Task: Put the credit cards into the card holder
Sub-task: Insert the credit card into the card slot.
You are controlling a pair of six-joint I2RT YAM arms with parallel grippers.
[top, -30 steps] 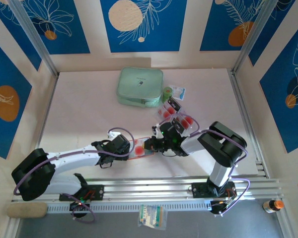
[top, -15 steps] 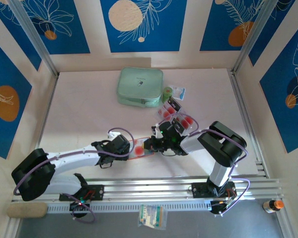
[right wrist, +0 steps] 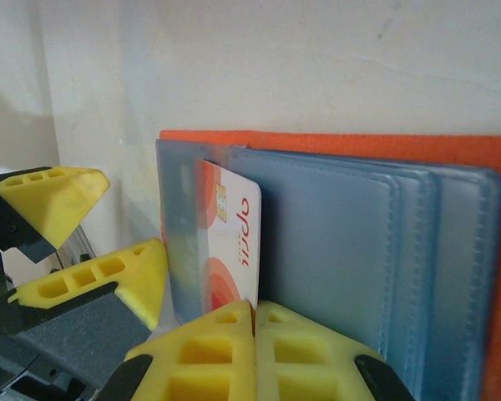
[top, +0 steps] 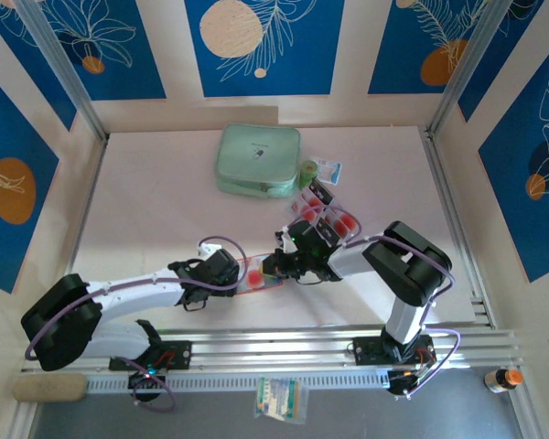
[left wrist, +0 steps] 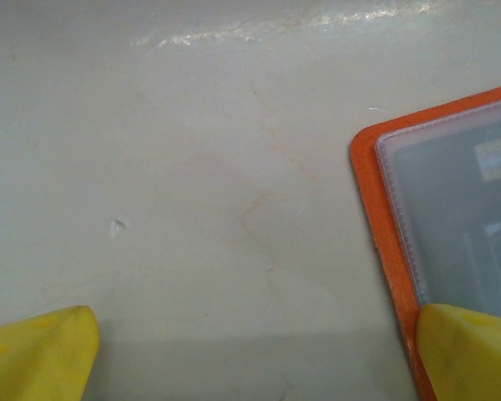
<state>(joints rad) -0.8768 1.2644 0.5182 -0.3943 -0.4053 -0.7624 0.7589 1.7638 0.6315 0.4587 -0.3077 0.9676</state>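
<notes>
Partway inside card holder (right wrist: 334, 234) pocket, one credit card (right wrist: 230, 242), right hand (right wrist: 255, 316) closed behind it, left hand (left wrist: 255, 351) wide.

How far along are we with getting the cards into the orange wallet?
Done: no card clearly seated yet. In hand: one pale card with a red circle sits partway in a clear pocket of the orange-red folding card holder, the right gripper, fingers shut, at its near end; the open left gripper sits at the holder's edge. Left: push it home, then load the other red-circled cards.
</notes>
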